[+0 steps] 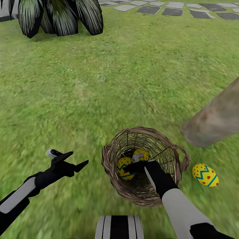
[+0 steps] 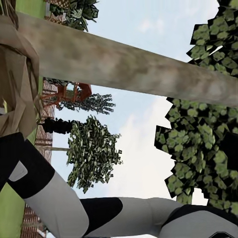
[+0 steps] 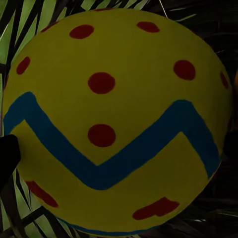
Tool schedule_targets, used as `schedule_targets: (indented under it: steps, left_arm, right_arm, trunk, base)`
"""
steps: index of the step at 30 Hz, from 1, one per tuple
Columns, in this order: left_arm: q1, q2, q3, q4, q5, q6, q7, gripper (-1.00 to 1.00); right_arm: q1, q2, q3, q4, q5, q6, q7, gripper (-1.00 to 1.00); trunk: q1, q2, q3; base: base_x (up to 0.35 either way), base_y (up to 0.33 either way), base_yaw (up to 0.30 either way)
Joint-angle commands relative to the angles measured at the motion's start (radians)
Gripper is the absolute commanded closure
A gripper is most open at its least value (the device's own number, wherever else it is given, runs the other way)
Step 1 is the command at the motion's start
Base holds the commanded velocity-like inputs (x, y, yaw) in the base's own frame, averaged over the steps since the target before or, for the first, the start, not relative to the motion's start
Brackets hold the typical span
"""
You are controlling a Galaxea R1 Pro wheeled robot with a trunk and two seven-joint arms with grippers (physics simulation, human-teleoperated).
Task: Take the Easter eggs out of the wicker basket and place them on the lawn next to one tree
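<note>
Where the right arm reaches down at the lower centre of the head view, the right gripper (image 1: 130,168) sits inside the wicker basket (image 1: 111,166) against one Easter egg (image 1: 123,167), though whether its fingers pinch it cannot be told; that egg (image 3: 116,121) looms in the right wrist view. A second egg (image 1: 142,154) lies just behind. At lower left, the left gripper (image 1: 77,160) hovers over the lawn (image 1: 116,73), fingers spread. A third egg (image 1: 205,175) rests on grass right of the basket, near the tree trunk (image 1: 215,119). Stepping stones (image 1: 172,8) line the top edge.
</note>
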Motion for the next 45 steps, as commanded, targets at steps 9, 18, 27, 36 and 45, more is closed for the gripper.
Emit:
schedule_targets:
  steps: [9,18,27,36,45]
  left_arm:
    - [-0.001,0.001,-0.004,0.001,0.006,0.005,-0.001,-1.00]
    - [-0.001,-0.001,-0.005,0.001,0.006,0.005,-0.002,-1.00]
    - [0.000,-0.001,-0.005,0.002,0.006,0.005,-0.001,-1.00]
    - [0.000,-0.002,-0.005,0.002,0.006,0.005,-0.001,-1.00]
    - [0.000,-0.004,-0.005,0.001,0.006,0.005,-0.001,-1.00]
  right_arm:
    - [0.000,-0.001,-0.002,0.025,0.034,0.001,0.002,-1.00]
    - [0.000,-0.001,-0.002,0.025,0.034,0.003,0.003,1.00]
    - [0.000,-0.001,-0.002,0.024,0.034,0.003,0.003,1.00]
    - [0.000,-0.001,-0.002,0.023,0.034,0.003,0.003,1.00]
    - [0.000,-0.001,-0.002,0.023,0.034,0.003,0.003,1.00]
  trunk:
    - [0.001,-0.001,-0.008]
    - [0.002,-0.001,-0.016]
    - [0.001,-0.001,-0.008]
    - [0.000,0.000,-0.001]
    - [-0.001,0.001,0.015]
  base:
    - [0.000,0.000,0.000]
    - [0.000,0.000,0.000]
    - [0.000,0.000,0.000]
    - [0.000,0.000,0.000]
    - [0.000,0.000,0.000]
